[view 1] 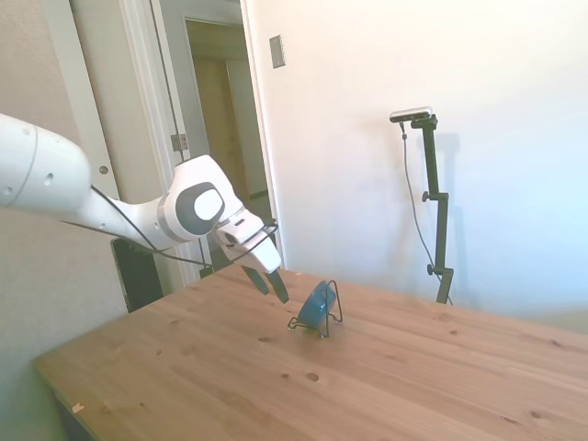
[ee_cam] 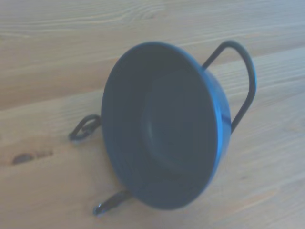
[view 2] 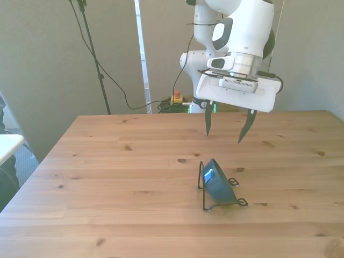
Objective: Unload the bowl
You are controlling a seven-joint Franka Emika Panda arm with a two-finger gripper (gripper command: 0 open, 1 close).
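A small blue bowl [view 2: 219, 185] stands on edge, leaning in a thin black wire rack [view 2: 234, 202] near the middle of the wooden table [view 2: 107, 177]. In the side view the bowl [view 1: 318, 304] tilts against the rack's upright loop [view 1: 336, 301]. My gripper [view 2: 226, 129] hangs open above and behind the bowl, with nothing between its fingers. In the side view the gripper [view 1: 274, 284] is just left of the bowl, apart from it. The wrist view shows the bowl's dark inside [ee_cam: 164, 124] facing the camera, with the rack wire [ee_cam: 245, 90] behind it.
A doorway [view 1: 225, 138] and a white wall lie beyond the table in the side view. Cables [view 2: 115, 86] hang behind the table's far edge in the front view. The table's near edge [view 1: 64, 390] lies at lower left in the side view.
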